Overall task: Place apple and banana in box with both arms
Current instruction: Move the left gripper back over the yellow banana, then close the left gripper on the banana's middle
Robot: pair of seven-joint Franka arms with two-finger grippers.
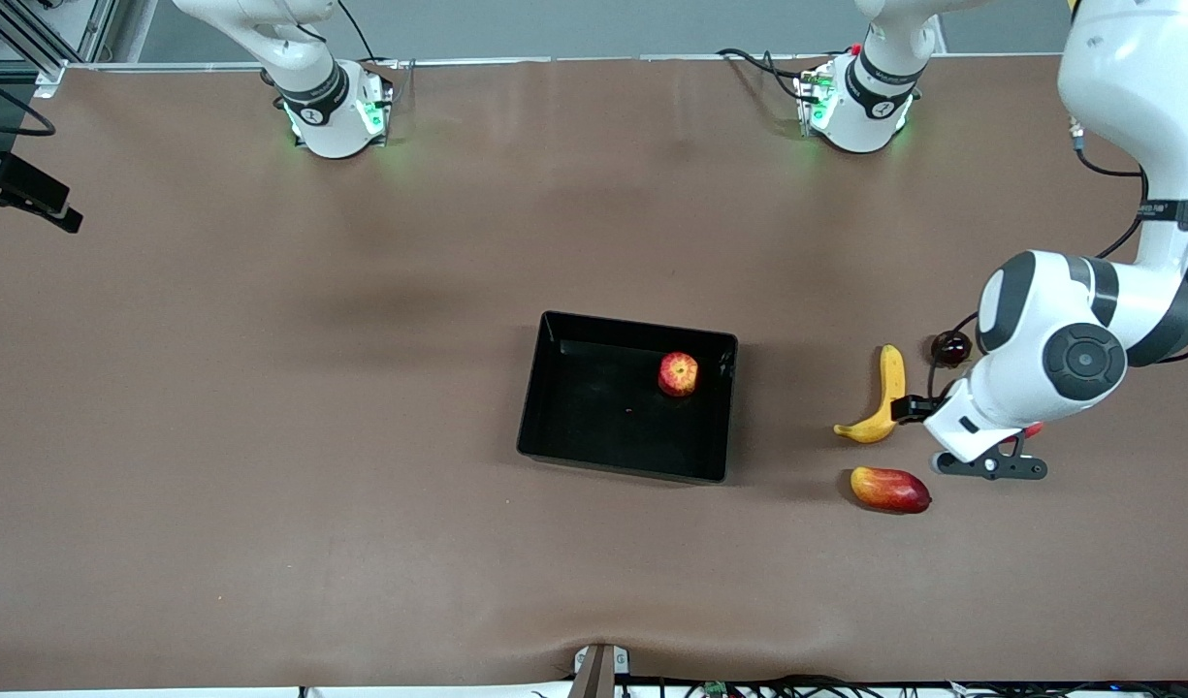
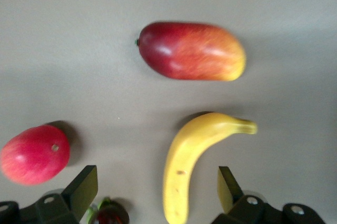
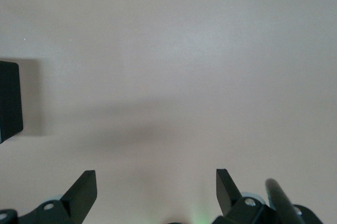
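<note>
The black box (image 1: 555, 427) sits mid-table with the small red apple (image 1: 678, 373) in it, near the corner toward the left arm's base. The yellow banana (image 1: 882, 397) lies on the table beside the box, toward the left arm's end. My left gripper (image 1: 915, 411) hangs open just above the banana. In the left wrist view the banana (image 2: 192, 155) runs between the spread fingers (image 2: 81, 190) of the left gripper (image 2: 155, 190), nearer one of them and untouched. My right gripper (image 3: 156, 191) is open and empty over bare table; it is at the far left edge of the front view.
A red-and-yellow mango (image 1: 889, 490) lies nearer the camera than the banana. A dark cherry-like fruit (image 1: 950, 347) and a plain red-pink fruit (image 2: 34, 154) lie beside the banana under the left arm. A black corner (image 3: 9, 100) shows in the right wrist view.
</note>
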